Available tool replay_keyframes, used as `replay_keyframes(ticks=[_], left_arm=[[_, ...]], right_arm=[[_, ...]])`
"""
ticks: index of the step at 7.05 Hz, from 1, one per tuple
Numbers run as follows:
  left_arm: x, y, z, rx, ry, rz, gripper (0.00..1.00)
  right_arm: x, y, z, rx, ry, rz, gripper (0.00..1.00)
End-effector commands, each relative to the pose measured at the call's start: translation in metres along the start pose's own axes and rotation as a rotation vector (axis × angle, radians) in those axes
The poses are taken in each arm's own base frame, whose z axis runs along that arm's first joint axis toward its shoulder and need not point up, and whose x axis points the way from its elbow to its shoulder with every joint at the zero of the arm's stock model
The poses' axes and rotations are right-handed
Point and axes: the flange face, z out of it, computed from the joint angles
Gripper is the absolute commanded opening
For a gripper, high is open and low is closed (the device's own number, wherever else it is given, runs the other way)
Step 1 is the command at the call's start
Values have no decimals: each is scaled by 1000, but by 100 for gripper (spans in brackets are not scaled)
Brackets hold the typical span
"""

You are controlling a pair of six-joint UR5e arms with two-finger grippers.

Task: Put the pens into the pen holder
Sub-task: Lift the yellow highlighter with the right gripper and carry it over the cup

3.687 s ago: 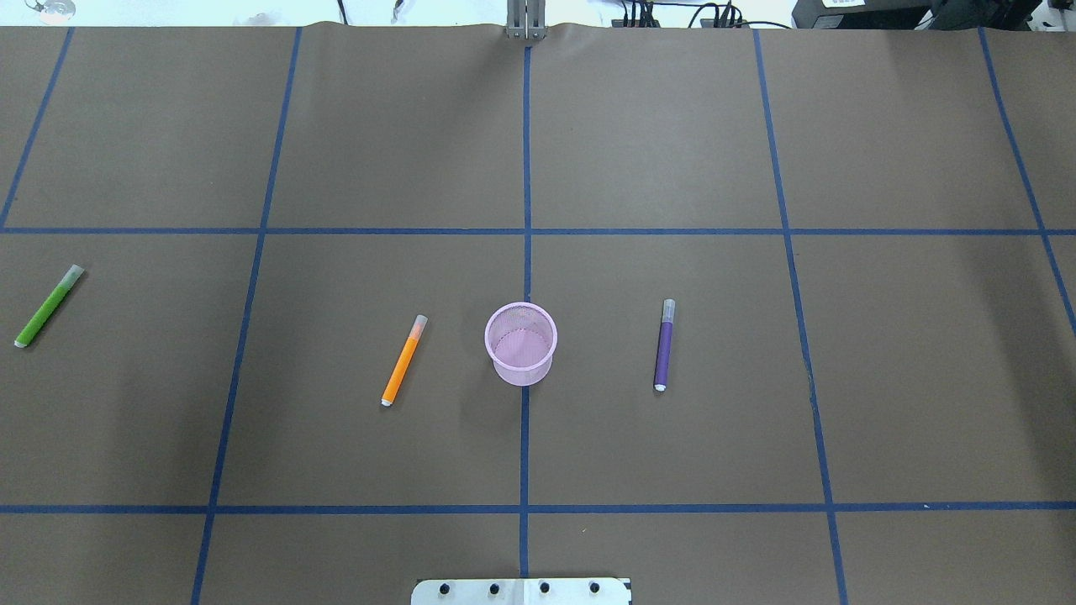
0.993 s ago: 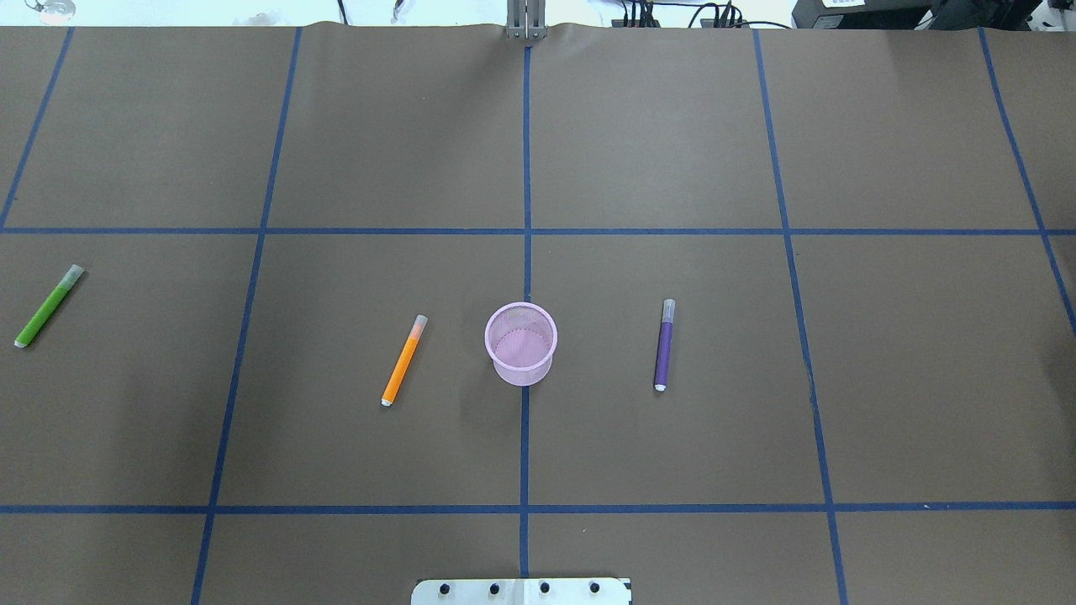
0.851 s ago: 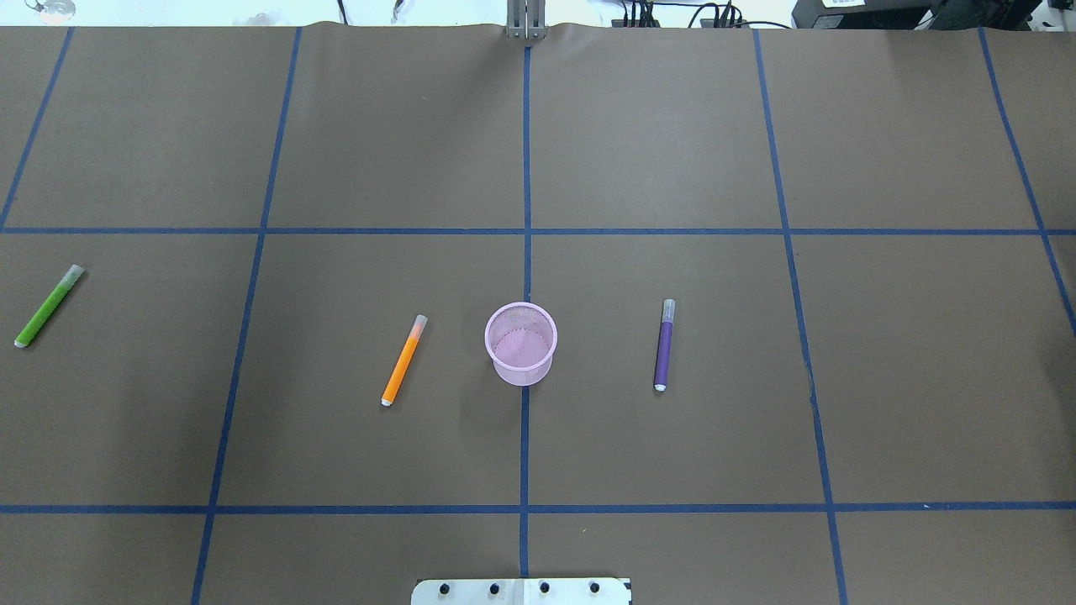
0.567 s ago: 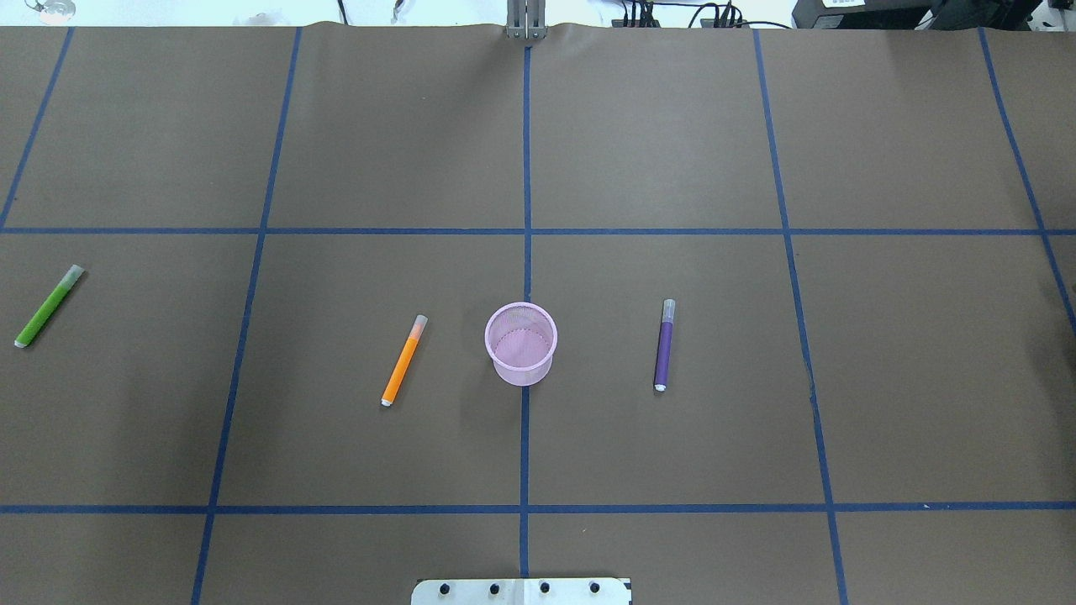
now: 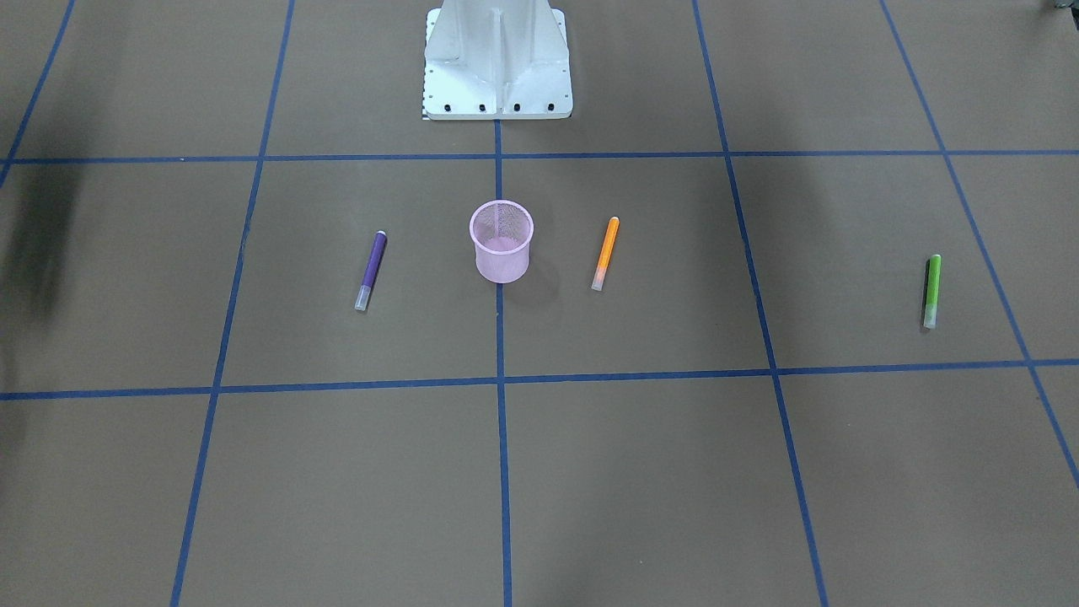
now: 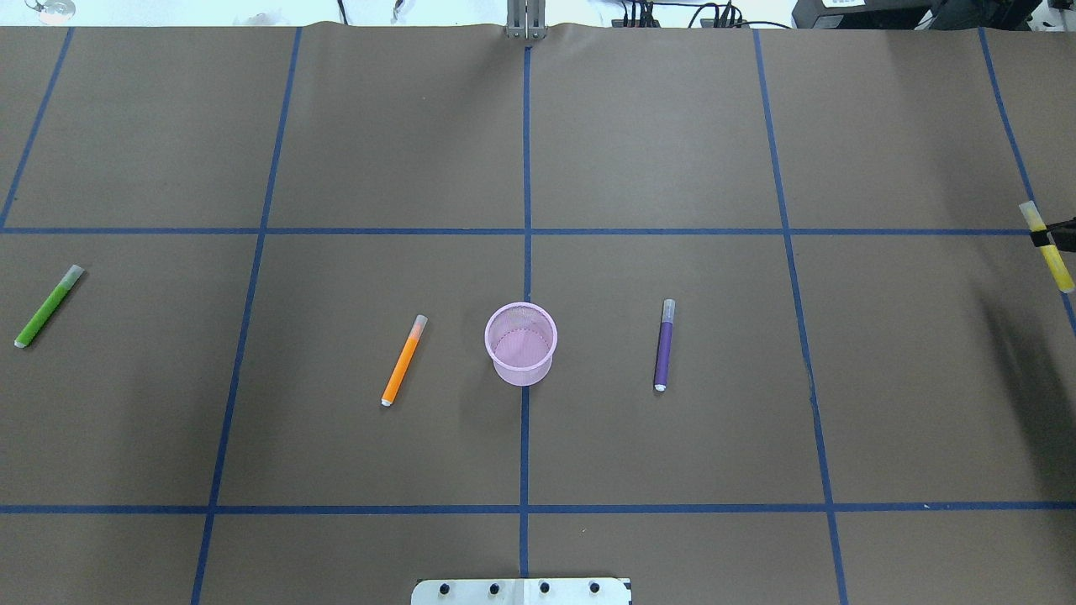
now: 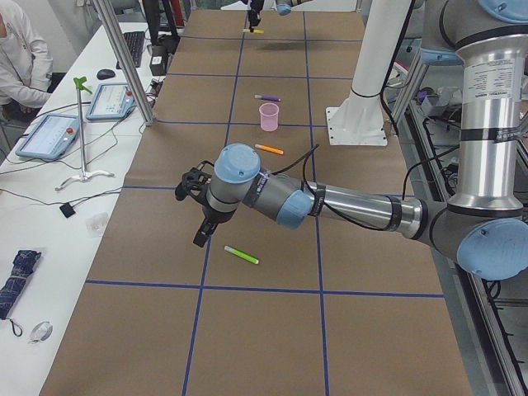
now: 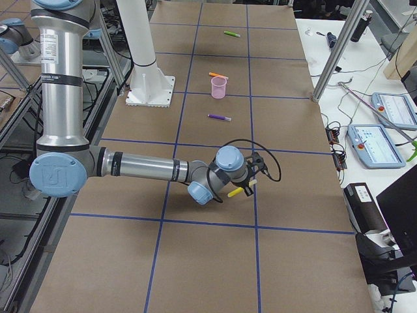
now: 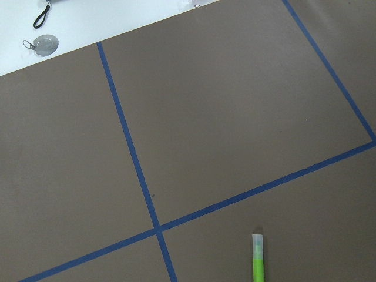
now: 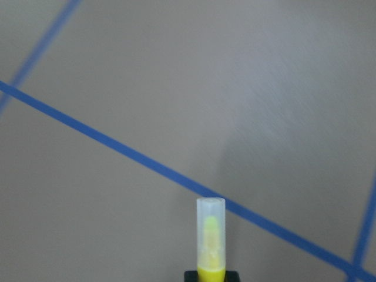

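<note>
Yellow pen (image 6: 1057, 270), clamped in the right pincer (image 6: 1045, 239), has just entered overhead view, likely bound for the empty pen holder (image 6: 521, 343); left pincer (image 7: 200, 237) open or closed, cannot tell.

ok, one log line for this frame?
right gripper: shut on yellow pen | left gripper: near green pen, state unclear | pen holder: empty | orange pen, purple pen: on table
</note>
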Motion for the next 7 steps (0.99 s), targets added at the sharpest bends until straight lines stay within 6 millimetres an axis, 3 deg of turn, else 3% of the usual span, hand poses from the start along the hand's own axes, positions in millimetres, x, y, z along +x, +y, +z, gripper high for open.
replay_keyframes(ticks=[1,2,3,4,6,7], left_arm=[[22,-4,4,33,113,68,100],[44,-12,24,4,147,114,100],[63,-16,41,-20,177,155,100],[75,-16,50,-21,194,185,100],[75,-15,51,-23,197,187,100],[75,-16,50,-22,197,188,100]], right_arm=[[-78,-76,-1,138,-116,-63,0],[-118,-110,2,208,-183,-57,0],[-154,-130,10,303,-206,-95,0],[-202,-136,28,402,-221,-116,0],[-296,-135,60,567,-240,-63,0],[-355,-128,86,658,-233,-39,0]])
